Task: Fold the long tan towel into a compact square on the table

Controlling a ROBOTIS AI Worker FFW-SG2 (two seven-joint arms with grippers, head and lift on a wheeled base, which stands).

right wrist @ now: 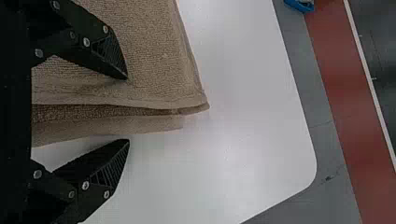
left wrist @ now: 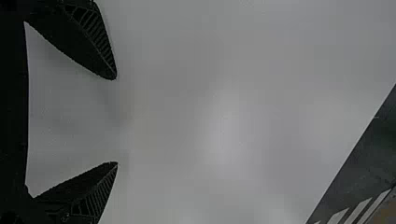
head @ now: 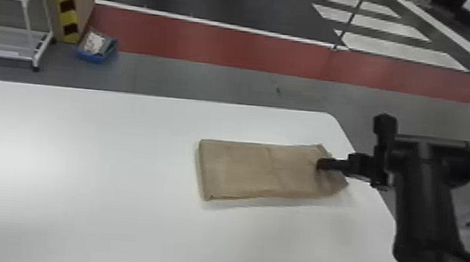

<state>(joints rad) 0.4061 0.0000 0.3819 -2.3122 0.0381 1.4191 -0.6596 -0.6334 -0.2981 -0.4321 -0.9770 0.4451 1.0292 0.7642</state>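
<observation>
Near a corner of the bench, a towel one fold short of square

At the towel's right-hand end, the right hand holds its ribbed black fingers apart, one over the cloth, the other just off its edge. Whether the upper one touches is unclear. Between them lie stacked, slightly parted layers, pebbly terry finished with a smoother hem. Outward from there the tan towel lies flat as a neat rectangle, crisp at the far end, skewed and pointed near the hand. Several folds look done; left to do, I judge, is bringing one end over the other and truing the edges. Farther off, the left hand, fingers spread, is above the smooth white bench.
</observation>
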